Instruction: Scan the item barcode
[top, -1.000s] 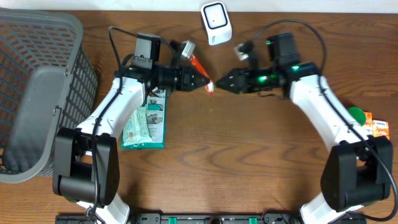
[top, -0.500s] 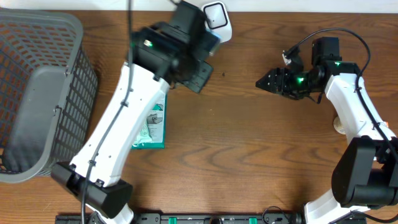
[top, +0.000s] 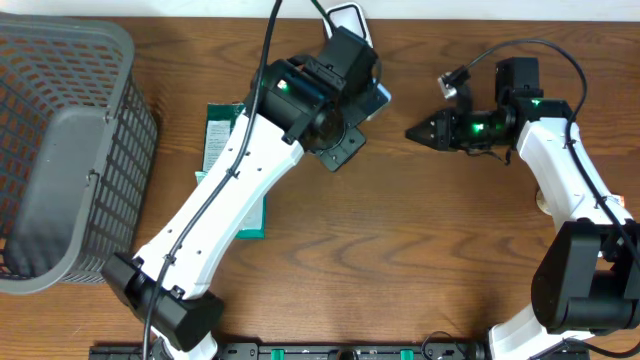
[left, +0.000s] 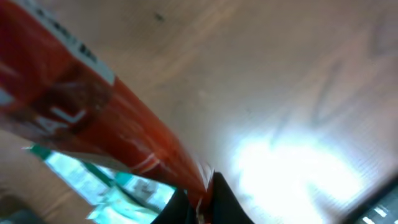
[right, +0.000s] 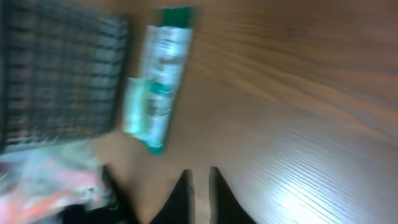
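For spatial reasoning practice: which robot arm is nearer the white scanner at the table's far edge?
Left. The left arm overlaps the scanner in the overhead view, partly hiding it; the right gripper hangs off to its side, clearly apart.

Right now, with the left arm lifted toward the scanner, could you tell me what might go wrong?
1. The left gripper pinches the red packet only by its narrow end; it could slip or swing.
2. The left arm crowds the white scanner and might knock it.
3. Which way the barcode faces cannot be seen, so the scan may miss.
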